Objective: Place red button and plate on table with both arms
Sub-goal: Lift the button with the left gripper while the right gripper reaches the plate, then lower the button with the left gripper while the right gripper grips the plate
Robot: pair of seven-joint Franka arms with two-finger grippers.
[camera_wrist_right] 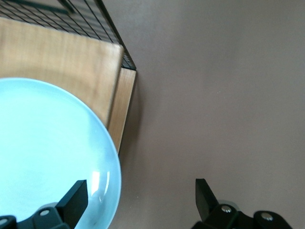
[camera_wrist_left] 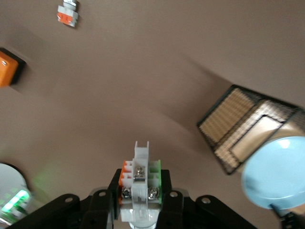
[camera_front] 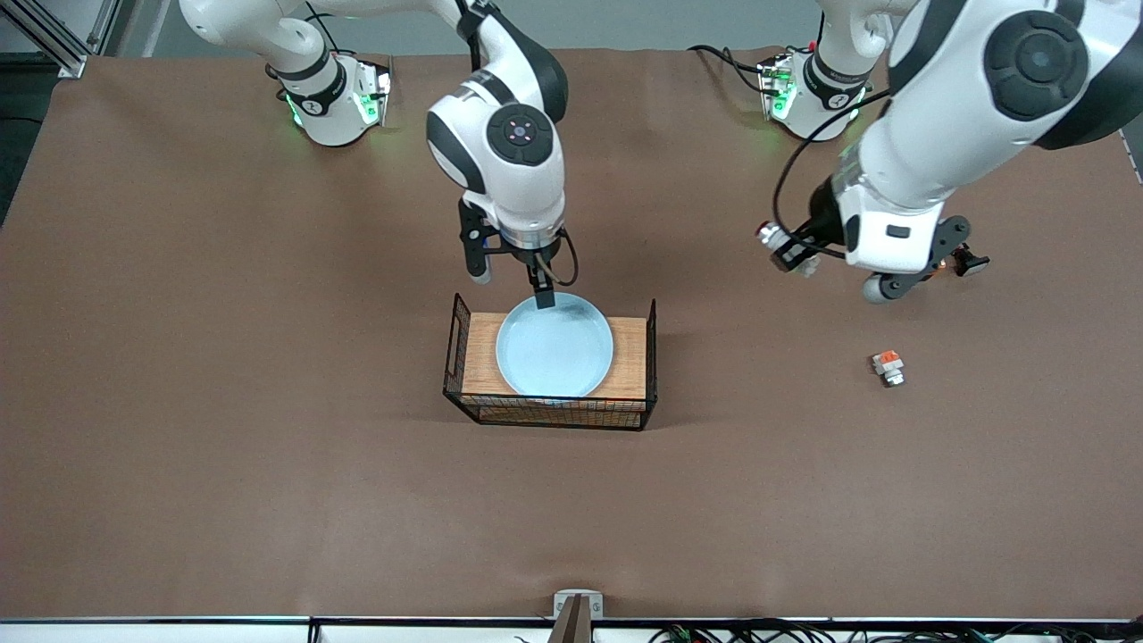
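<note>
From the front, the round pale blue plate (camera_front: pixel 554 346) sits on the wood-topped black wire rack (camera_front: pixel 551 368) in the middle of the big brown table (camera_front: pixel 223 402). The right gripper (camera_front: pixel 516 288) hangs at the plate's rim, fingers spread, one over the plate and one off it. The left gripper (camera_front: pixel 790 250) is up in the air over bare table, pinching the small white-grey red button (camera_front: pixel 775 239). A small white block with an orange top (camera_front: pixel 888 366) lies on the table toward the left arm's end.

In the left wrist view, the red button (camera_wrist_left: pixel 139 183) is squeezed between the black fingers (camera_wrist_left: pixel 114 193). If they let go from this high, it could bounce and roll.

In the right wrist view, the fingers (camera_wrist_right: pixel 74 199) sit on both sides of the plate's (camera_wrist_right: pixel 47 152) edge. The plate looks slippery, so a weak pinch could drop it.
</note>
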